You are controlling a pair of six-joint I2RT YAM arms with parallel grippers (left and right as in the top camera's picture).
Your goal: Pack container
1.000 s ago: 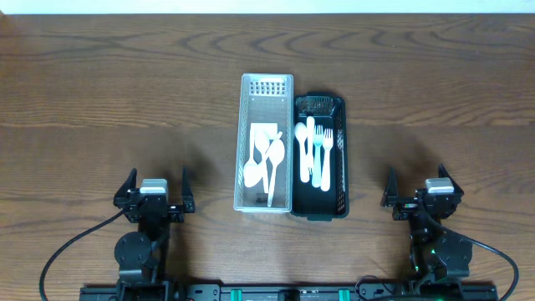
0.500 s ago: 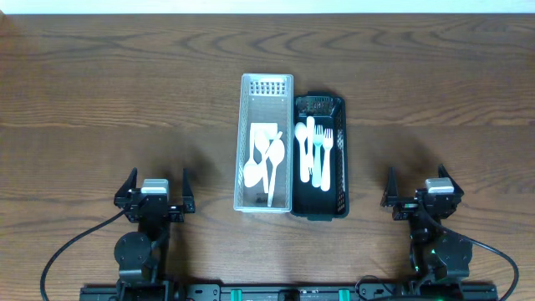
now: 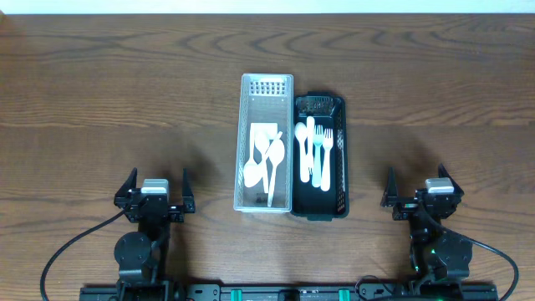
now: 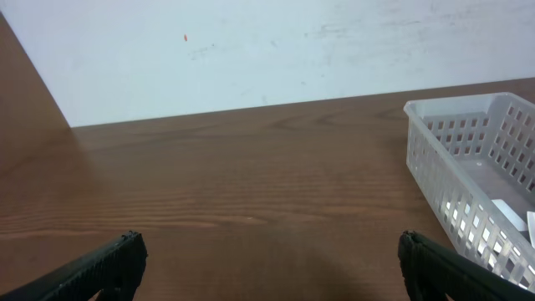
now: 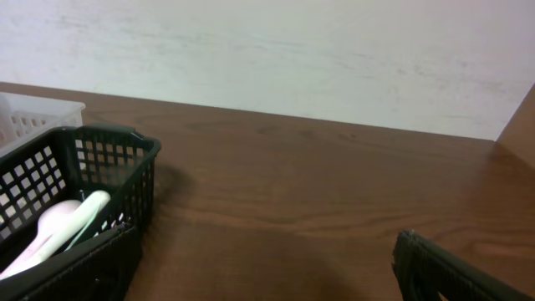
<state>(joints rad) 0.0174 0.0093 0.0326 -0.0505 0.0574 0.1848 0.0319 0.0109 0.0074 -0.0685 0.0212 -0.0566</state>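
A white slotted basket (image 3: 247, 142) stands at the table's middle and holds white spoons (image 3: 264, 159). A black slotted basket (image 3: 340, 150) stands touching its right side and holds white and pale blue forks and spoons (image 3: 313, 152). My left gripper (image 3: 155, 182) is open and empty near the front edge, left of the baskets. My right gripper (image 3: 415, 184) is open and empty at the front right. The white basket shows in the left wrist view (image 4: 468, 159), the black basket in the right wrist view (image 5: 92, 176).
The wooden table (image 3: 109, 92) ends at a white wall at the back. Black cables (image 3: 71, 251) curve from the grippers outward and down to the front edge.
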